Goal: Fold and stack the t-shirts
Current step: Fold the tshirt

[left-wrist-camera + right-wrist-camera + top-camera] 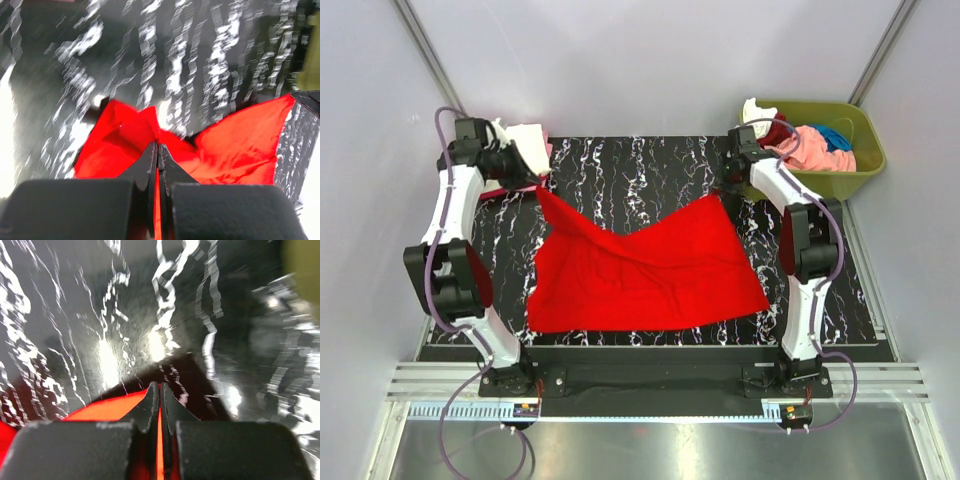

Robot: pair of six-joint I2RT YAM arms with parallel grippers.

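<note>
While the overhead view lays out the whole scene, with the bright red t-shirt (pixel 640 270) spread across the black marbled table (pixel 620 165) and its two far corners drawn up toward the arms, only the wrist cameras show the grips up close. Seen from the left wrist, the left gripper (pixel 157 146) has its fingers pressed together on a fold of the red cloth, which bunches just ahead and sags across to the other raised corner. Seen from the right wrist, the right gripper (pixel 159 386) is likewise clamped on the shirt (a red sliver runs between its fingers), though that picture is blurred. From above one sees the olive-green bin (pixel 840 183) off the table's far right corner, holding a pink t-shirt (pixel 810 150), a teal t-shirt (pixel 835 135), a dark red t-shirt (pixel 780 128) and a cream-white t-shirt (pixel 757 110), and a white cloth (pixel 525 140) beside the left wrist.
</note>
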